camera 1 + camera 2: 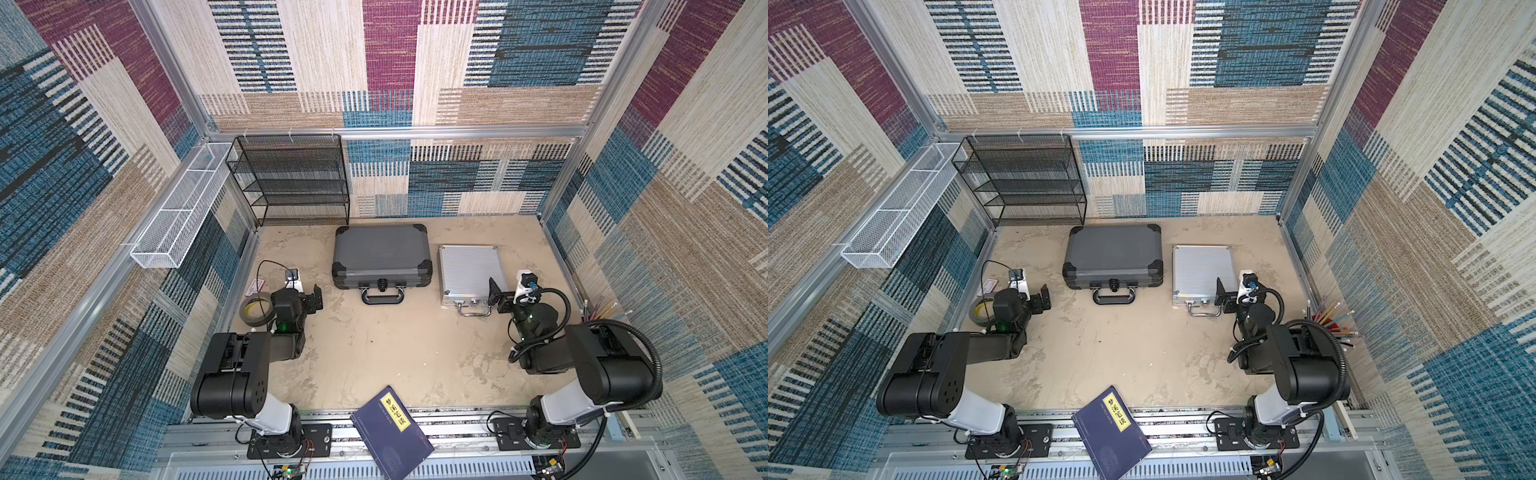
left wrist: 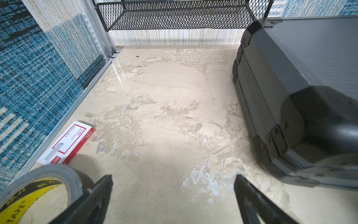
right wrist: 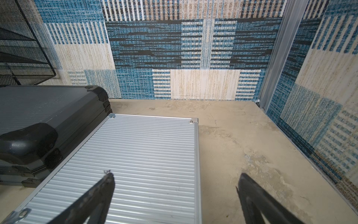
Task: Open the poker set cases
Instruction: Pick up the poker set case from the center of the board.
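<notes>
Shut on the tabletop (image 1: 395, 357): dark grey case (image 1: 380, 253) and silver case (image 1: 469, 270); left claw (image 1: 314, 299) and right claw (image 1: 498, 297) spread wide, empty.

Nearest, across the front rail: blue book (image 1: 390, 432), tilted. Further in, left claw over bare tabletop, just beside a tape roll (image 1: 255, 309) and near a red-and-white box (image 2: 67, 143); right claw at the silver case's near right corner, one finger (image 3: 96, 194) above the ribbed lid, the other past its edge. Beyond, both cases flat, handles toward the arms, dark grey case left of the silver case. Farthest, against the back wall: black mesh rack (image 1: 291, 178).
</notes>
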Robot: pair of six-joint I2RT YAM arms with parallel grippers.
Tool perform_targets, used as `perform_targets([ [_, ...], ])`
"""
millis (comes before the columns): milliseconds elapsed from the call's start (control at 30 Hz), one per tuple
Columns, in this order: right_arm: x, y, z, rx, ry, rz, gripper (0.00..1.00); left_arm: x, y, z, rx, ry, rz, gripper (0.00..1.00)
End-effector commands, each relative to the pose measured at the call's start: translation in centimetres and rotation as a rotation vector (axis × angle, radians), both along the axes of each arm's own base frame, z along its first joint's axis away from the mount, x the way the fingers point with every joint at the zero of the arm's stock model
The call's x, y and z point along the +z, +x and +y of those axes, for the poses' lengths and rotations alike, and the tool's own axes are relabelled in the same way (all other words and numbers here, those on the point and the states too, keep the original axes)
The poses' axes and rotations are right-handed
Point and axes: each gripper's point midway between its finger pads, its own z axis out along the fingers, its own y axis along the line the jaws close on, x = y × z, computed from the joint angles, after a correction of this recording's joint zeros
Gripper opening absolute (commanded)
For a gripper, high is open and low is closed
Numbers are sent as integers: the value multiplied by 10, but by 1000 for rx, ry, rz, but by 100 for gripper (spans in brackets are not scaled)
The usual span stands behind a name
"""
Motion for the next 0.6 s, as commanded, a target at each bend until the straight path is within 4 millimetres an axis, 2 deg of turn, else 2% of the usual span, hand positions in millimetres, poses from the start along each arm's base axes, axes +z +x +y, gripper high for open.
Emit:
perform_targets([
  [0, 6, 2, 0, 0, -3, -21, 99, 5, 2, 1, 9, -4, -19, 99],
  [467, 5, 3, -2, 8, 11, -15, 100, 5, 3, 2, 9, -4, -19, 99],
  [567, 6, 3, -2, 8, 11, -19, 89, 6, 2, 2, 10, -5, -22, 99],
])
